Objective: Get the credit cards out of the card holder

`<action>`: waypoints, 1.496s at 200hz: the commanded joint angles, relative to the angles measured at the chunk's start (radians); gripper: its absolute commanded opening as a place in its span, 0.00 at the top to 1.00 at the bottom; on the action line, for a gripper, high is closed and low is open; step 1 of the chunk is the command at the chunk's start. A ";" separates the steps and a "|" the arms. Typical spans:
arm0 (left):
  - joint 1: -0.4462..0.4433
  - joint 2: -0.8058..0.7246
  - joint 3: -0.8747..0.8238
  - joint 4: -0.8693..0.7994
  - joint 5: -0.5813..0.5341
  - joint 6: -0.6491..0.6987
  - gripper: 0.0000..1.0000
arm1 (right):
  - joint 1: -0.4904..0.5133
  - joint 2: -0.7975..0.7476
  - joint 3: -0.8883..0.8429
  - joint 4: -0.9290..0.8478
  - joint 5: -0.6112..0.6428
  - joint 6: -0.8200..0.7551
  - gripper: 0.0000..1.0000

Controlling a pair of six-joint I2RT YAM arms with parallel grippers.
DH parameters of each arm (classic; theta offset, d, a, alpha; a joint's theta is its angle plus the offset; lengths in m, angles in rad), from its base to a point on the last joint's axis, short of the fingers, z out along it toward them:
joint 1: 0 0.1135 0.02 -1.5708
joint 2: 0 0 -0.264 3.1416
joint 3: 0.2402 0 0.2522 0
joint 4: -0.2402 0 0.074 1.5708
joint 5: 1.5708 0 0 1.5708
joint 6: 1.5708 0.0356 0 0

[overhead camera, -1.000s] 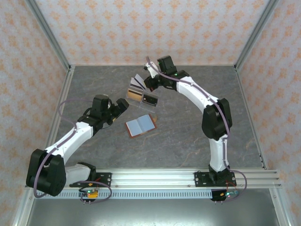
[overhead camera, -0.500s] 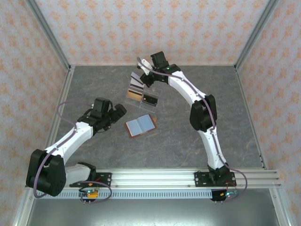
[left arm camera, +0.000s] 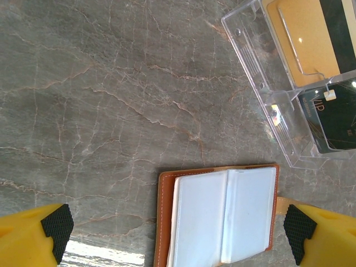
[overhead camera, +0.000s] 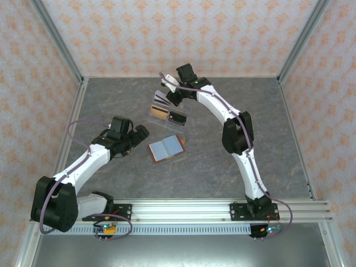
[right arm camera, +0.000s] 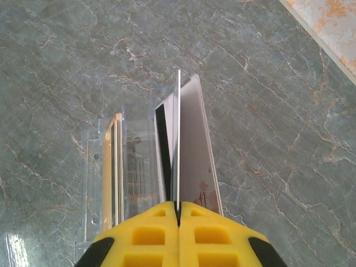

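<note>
The card holder (overhead camera: 167,148) lies open on the table, brown leather with grey-blue lining up (left arm camera: 222,219). My left gripper (overhead camera: 139,132) hovers just left of it, open, its pads (left arm camera: 55,232) wide apart on either side of the holder. My right gripper (right arm camera: 178,214) is shut on a thin credit card (right arm camera: 178,133) seen edge-on, held upright over the far compartment of the clear tray (overhead camera: 183,123). A grey card (right arm camera: 196,150) leans in the tray beside it. An orange card (left arm camera: 300,44) and a dark card (left arm camera: 334,117) stand in the tray's other slots.
The clear acrylic tray (left arm camera: 250,50) sits just beyond the card holder. Metal frame posts and patterned walls (overhead camera: 167,33) enclose the grey marble table (overhead camera: 233,156). A rail (overhead camera: 183,208) runs along the near edge.
My right arm has come down a little, holding its card over the tray's far compartment. My left gripper has drawn back slightly to the left, still open.
</note>
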 commanded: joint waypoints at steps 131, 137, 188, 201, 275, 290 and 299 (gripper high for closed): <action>0.010 -0.004 0.018 -0.041 -0.023 0.038 0.00 | 0.009 -0.263 -0.181 0.041 0.056 0.400 0.57; 0.010 -0.005 0.018 -0.043 -0.023 0.038 0.00 | 0.013 -0.303 -0.244 0.077 0.073 0.446 0.54; 0.009 -0.004 -0.002 0.012 0.063 0.047 0.00 | 0.075 -0.581 -0.682 0.201 0.090 0.724 0.50; 0.011 0.006 -0.007 0.039 0.114 0.050 0.00 | 0.094 -0.618 -0.763 0.224 0.090 0.806 0.49; -0.033 0.089 0.004 0.079 0.176 0.044 0.14 | 0.227 -0.582 -0.951 0.260 0.136 0.968 0.50; -0.046 0.107 0.009 0.085 0.174 0.036 0.18 | 0.245 -0.560 -0.962 0.269 0.149 0.979 0.50; -0.055 0.118 0.011 0.092 0.170 0.029 0.19 | 0.248 -0.545 -0.959 0.260 0.157 0.980 0.51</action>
